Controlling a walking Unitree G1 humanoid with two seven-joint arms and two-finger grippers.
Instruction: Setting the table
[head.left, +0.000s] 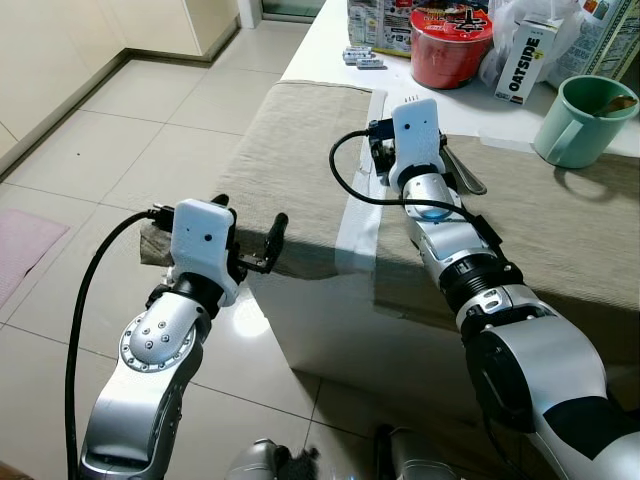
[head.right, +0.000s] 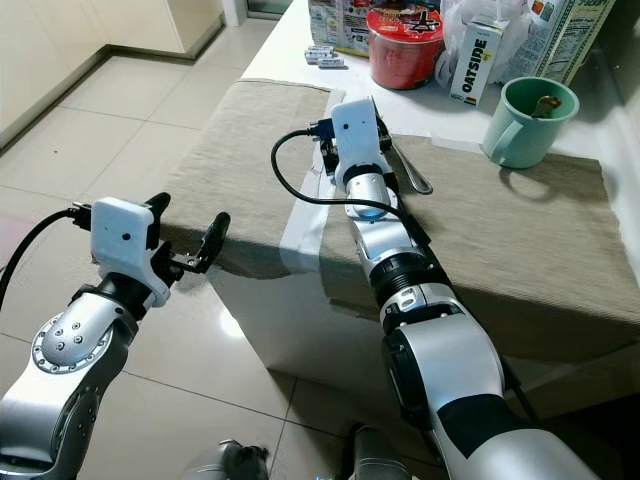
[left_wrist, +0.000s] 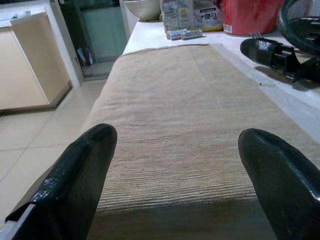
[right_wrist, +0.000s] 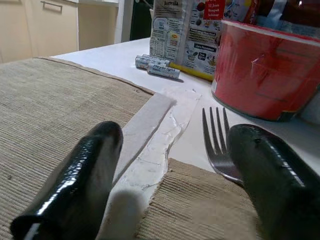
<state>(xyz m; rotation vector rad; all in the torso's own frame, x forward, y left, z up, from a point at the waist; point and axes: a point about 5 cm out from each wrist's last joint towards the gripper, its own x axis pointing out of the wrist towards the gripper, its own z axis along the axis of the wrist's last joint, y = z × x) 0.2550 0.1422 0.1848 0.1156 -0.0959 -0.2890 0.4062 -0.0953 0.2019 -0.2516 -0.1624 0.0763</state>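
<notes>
A metal fork (head.left: 466, 173) lies on the far part of the right beige placemat (head.left: 560, 220). My right gripper (right_wrist: 175, 135) hovers low over the white strip between the two mats and is open. The fork's tines (right_wrist: 216, 142) sit just inside one finger, and that finger hides the handle. My left gripper (head.left: 250, 225) is open at the near left edge of the left beige placemat (head.left: 300, 150), with nothing between its fingers (left_wrist: 85, 165).
At the back of the white table (head.left: 330, 45) stand a red bowl (head.left: 450, 45), an Oatside carton (head.left: 525, 60), a green mug (head.left: 580, 120), food packets and a few batteries (head.left: 362, 58). Tiled floor (head.left: 120, 150) lies to the left.
</notes>
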